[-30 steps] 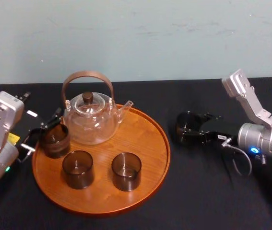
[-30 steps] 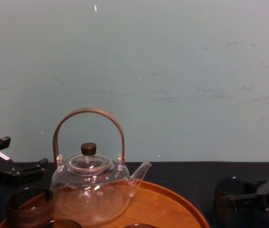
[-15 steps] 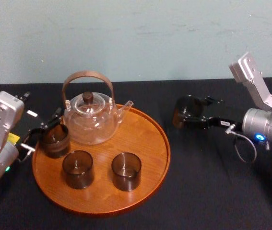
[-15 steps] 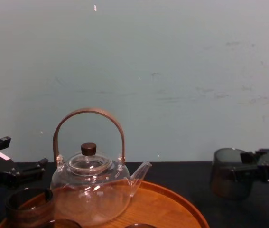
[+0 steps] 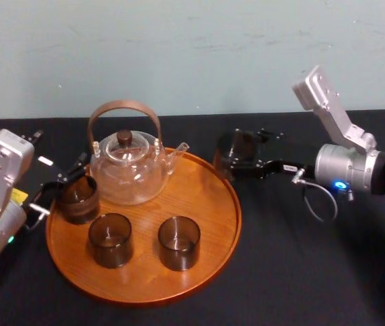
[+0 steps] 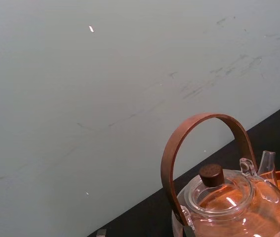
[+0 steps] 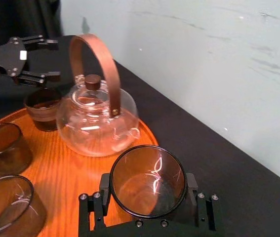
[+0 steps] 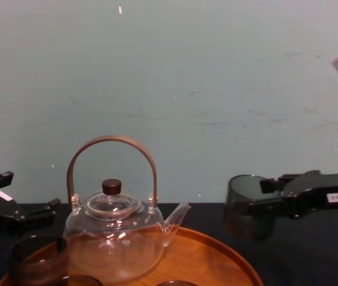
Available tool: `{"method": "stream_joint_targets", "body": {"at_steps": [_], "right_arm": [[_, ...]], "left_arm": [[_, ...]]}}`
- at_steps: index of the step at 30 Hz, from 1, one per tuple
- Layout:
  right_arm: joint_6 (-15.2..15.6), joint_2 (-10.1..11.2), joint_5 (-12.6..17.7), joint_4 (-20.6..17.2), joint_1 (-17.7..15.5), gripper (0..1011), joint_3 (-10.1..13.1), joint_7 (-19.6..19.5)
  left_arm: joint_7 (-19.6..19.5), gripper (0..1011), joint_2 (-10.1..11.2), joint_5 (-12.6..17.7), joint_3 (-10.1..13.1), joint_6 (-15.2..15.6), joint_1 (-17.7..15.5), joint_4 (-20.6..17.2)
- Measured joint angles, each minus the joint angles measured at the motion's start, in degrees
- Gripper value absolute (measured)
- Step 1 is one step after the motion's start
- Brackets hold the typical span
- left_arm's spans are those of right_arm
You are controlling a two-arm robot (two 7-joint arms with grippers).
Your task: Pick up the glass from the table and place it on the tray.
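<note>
A dark smoky glass hangs above the black table, just off the right rim of the round wooden tray. My right gripper is shut on it, one finger on each side. The right wrist view shows the glass upright between the fingers, over the tray's edge. In the chest view the held glass floats to the right of the teapot's spout. My left gripper rests open at the tray's left edge, by another glass.
A clear glass teapot with a brown arched handle stands at the back of the tray. Two more dark glasses stand near the tray's front. Bare wood lies on the tray's right side. A pale wall rises behind the table.
My right gripper has lifted the glass off the table and carried it left, toward the tray's right rim. The left arm has not moved.
</note>
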Motion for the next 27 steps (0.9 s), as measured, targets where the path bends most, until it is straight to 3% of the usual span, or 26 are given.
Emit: {"method": "stream_joint_targets", "body": {"at_steps": [17, 27], "right_arm": [[-2.6, -3.5, -0.6, 5.0, 2.1, 900, -4.4, 2.6], [-5.6, -5.5, -0.9, 9.1, 2.7, 901, -5.5, 3.7]], "left_arm": [[0.0, 1001, 0.0, 0.0, 0.0, 0.0, 0.0, 0.0], [0.0, 1001, 0.0, 0.0, 0.0, 0.0, 0.0, 0.0]]}}
